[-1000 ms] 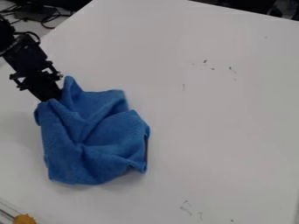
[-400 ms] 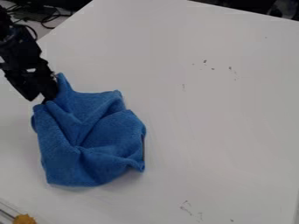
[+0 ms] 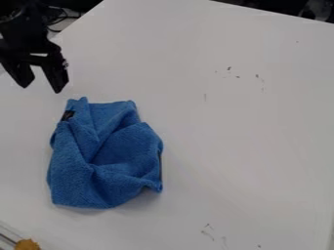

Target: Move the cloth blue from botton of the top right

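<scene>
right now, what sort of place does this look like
Probably a lab or workshop bench: a black robot gripper hangs over a white table, with a blue cloth on it and dark cables behind.

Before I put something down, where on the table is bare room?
Right of the blue cloth, the white table looks bare, save small dark marks. The left is crowded: open gripper beyond the cloth, orange object in the near corner.

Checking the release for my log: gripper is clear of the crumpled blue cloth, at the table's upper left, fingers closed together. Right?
Not quite: the camera view shows the gripper with its fingers spread apart. It is clear of the crumpled blue cloth, at the table's upper left.
</scene>
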Controlling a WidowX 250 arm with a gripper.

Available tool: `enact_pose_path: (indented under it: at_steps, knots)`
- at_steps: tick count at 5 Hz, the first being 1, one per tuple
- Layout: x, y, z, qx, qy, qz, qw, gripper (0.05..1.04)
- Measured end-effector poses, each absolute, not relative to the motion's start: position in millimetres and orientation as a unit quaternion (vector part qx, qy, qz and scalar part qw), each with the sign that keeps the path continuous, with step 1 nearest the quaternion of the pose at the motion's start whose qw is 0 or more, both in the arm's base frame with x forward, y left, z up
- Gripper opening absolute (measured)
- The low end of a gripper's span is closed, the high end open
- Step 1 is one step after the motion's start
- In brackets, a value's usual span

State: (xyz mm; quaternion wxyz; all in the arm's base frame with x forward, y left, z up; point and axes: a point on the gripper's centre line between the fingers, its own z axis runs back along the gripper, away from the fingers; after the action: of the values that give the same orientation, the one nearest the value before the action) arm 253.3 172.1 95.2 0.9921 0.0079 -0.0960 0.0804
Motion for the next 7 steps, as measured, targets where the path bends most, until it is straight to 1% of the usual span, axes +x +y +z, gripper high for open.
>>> enact_pose_path:
  at_steps: [1, 2, 3, 4, 5, 6, 7]
  knots:
    - [254.9, 168.0, 110.3, 0.050, -0.096, 0.107, 0.988, 0.999]
    - [254.6, 138.1, 107.0, 0.069, -0.065, 0.096, 0.991, 0.999]
    - [261.3, 108.2, 99.4, 0.030, -0.061, 0.101, 0.993, 0.999]
    - [272.5, 72.4, 91.0, 0.013, -0.034, 0.091, 0.995, 0.999]
    - [289.7, 42.7, 84.7, -0.003, -0.031, 0.073, 0.997, 0.999]
    - [305.5, 17.0, 78.8, -0.027, -0.026, 0.058, 0.998, 0.999]
    - [311.0, -5.2, 86.0, -0.036, -0.019, 0.095, 0.995, 0.999]
